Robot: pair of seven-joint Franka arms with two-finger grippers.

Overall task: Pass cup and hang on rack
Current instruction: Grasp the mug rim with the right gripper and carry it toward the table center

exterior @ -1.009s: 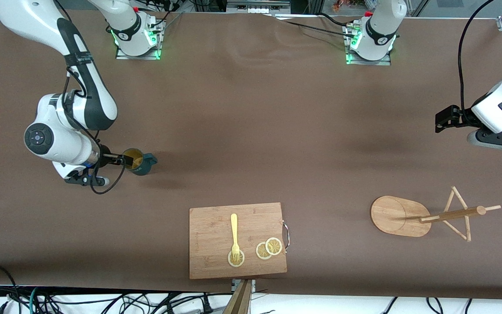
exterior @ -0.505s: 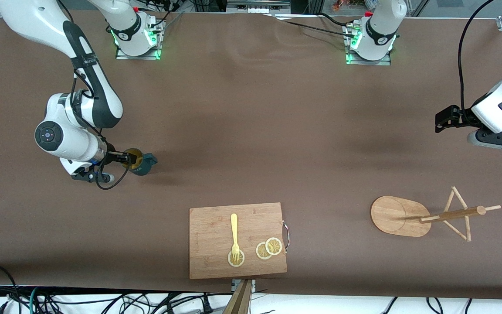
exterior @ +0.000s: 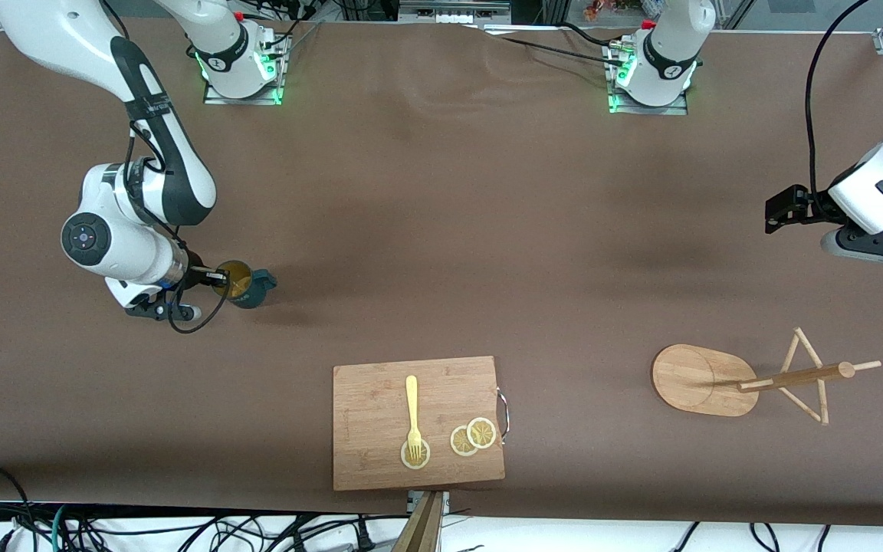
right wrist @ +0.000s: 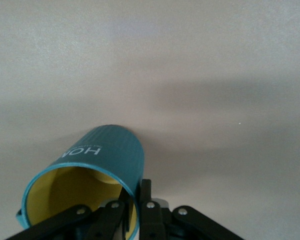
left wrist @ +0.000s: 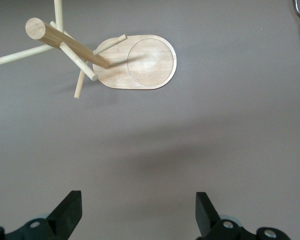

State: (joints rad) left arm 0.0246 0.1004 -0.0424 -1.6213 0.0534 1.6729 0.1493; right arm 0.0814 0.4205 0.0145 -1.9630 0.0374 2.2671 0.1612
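On the brown tabletop, the rectangular cutting board with its fork and lemon slices lies nearest the front camera, apart from the work. The rack stands toward the left arm's end, its pegs bare. Over the tabletop near it, the left claw waits with its jaws spread wide and nothing between them. At the right arm's end, the right claw is pinched on the rim of the cup, one finger inside the yellow wall and one outside, the cup resting on the tabletop. The pick-up appears to be the step in hand; next, likely, a lift and a carry toward mid-table for the handover.
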